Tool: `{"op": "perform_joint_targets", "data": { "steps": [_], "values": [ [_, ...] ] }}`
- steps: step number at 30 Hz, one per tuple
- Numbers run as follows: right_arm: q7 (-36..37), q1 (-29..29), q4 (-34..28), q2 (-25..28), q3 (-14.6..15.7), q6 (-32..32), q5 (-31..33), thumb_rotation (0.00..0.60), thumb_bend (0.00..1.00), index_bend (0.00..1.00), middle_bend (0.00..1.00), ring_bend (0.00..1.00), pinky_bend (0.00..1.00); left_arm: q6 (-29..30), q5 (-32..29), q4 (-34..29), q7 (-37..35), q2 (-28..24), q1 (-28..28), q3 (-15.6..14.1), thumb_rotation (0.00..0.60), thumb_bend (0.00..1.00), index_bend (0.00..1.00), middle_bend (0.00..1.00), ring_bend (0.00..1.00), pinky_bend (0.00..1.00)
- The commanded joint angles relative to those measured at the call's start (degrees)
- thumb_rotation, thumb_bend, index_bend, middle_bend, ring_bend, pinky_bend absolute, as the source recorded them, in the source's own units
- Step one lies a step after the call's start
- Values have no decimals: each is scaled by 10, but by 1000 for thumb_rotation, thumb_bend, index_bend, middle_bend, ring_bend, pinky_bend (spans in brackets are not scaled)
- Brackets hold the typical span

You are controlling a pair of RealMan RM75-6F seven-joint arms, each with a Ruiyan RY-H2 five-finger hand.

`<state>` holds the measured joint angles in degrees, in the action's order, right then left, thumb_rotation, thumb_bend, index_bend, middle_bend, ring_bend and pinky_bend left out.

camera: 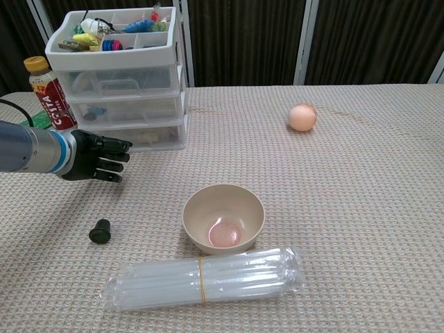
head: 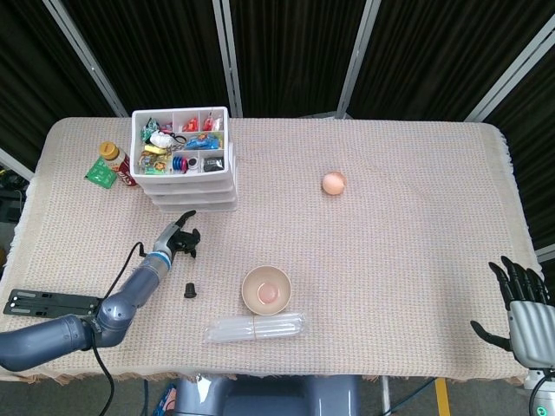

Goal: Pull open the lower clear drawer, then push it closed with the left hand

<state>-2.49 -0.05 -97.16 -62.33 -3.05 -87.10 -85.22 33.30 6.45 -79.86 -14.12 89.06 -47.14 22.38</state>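
Observation:
A white drawer unit (head: pixel 186 169) (camera: pixel 118 83) stands at the back left; its lower clear drawer (camera: pixel 142 133) (head: pixel 198 204) looks closed. My left hand (head: pixel 181 237) (camera: pixel 99 157) hovers just in front of that drawer, fingers partly curled, pointing right along it and slightly apart, holding nothing and a short gap from the drawer front. My right hand (head: pixel 525 312) hovers above the table's front right corner, fingers spread and empty; the chest view does not show it.
A beige bowl (camera: pixel 223 218) (head: pixel 266 289) sits mid-front, with a bundle of clear tubes (camera: pixel 202 277) before it. A small black cap (camera: pixel 100 230) lies left of the bowl. An orange ball (camera: pixel 302 116) is at the back right. A bottle (camera: pixel 46 84) stands left of the drawers.

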Motion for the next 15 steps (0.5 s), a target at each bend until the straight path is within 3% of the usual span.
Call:
{"op": "perform_joint_targets", "data": {
  "steps": [1, 15],
  "values": [
    [1, 0, 0, 0, 0, -1, -1, 600, 75, 91, 0, 0, 0, -12, -2, 15, -1, 11, -9, 1, 600, 762, 0, 970, 896, 687],
    [2, -1, -2, 0, -1, -3, 1, 600, 75, 92, 0, 0, 0, -19, 2, 55, -17, 48, -26, 10, 600, 761, 11, 970, 895, 687]
  ]
}}
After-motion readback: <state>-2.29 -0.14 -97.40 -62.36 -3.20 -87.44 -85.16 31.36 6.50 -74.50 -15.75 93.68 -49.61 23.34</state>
